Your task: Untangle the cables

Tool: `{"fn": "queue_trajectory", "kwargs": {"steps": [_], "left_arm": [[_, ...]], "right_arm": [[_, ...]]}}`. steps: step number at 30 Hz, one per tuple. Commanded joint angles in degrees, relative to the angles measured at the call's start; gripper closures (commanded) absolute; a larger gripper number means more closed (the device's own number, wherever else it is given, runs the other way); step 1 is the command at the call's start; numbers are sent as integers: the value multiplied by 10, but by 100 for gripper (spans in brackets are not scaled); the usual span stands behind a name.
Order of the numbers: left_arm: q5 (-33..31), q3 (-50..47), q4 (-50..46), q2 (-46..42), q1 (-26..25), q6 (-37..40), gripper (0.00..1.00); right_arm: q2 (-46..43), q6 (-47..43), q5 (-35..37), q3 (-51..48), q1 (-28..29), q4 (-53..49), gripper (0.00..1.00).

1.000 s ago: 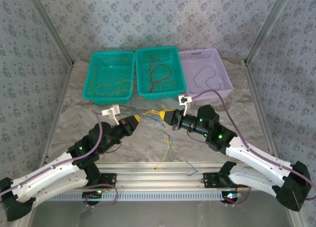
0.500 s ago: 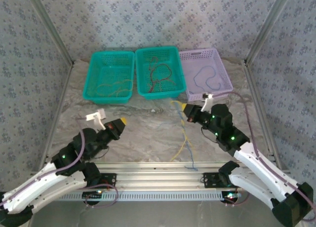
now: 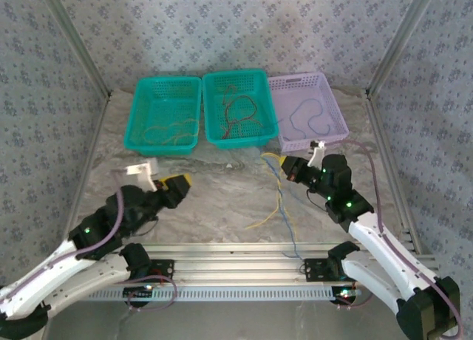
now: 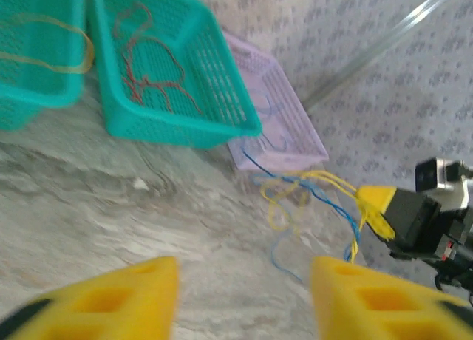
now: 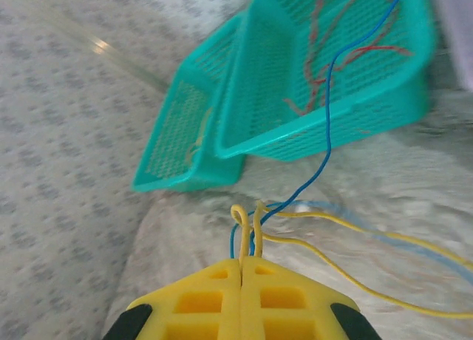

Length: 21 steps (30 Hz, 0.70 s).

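Mid-separation, I'd say: right claw [image 5: 242, 264] clamped on the yellow-blue cables [image 3: 278, 196], left claw [image 4: 244, 281] agape and empty, needing a strand just beside those tips.

Left claw [image 3: 179, 182] lets go, fingers now spread, and backs off left from centre. Right claw [image 3: 278, 160] swings right, away from it, dragging the thin yellow and blue cables [image 3: 278, 199] along; strands now trail from it across the grey marbled tabletop [image 3: 214, 207] toward near edge.
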Motion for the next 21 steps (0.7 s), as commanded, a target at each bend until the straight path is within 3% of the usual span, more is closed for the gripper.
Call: {"fn": "queue_trajectory", "kwargs": {"steps": [1,7,11,21], "left_arm": [[114,-29,119,62,1,3,38],[203,-41,291,168,-18,3,29],[205,-9,335,239,-55,20,25],[194,13,389,307,-68,-8,23]], "right_arm": [[5,13,-66,11,22,68,100],[27,13,-92,30,67,89,100],[49,2,-95,47,112,93,100],[68,-18,-81,55,163,110,100]]}}
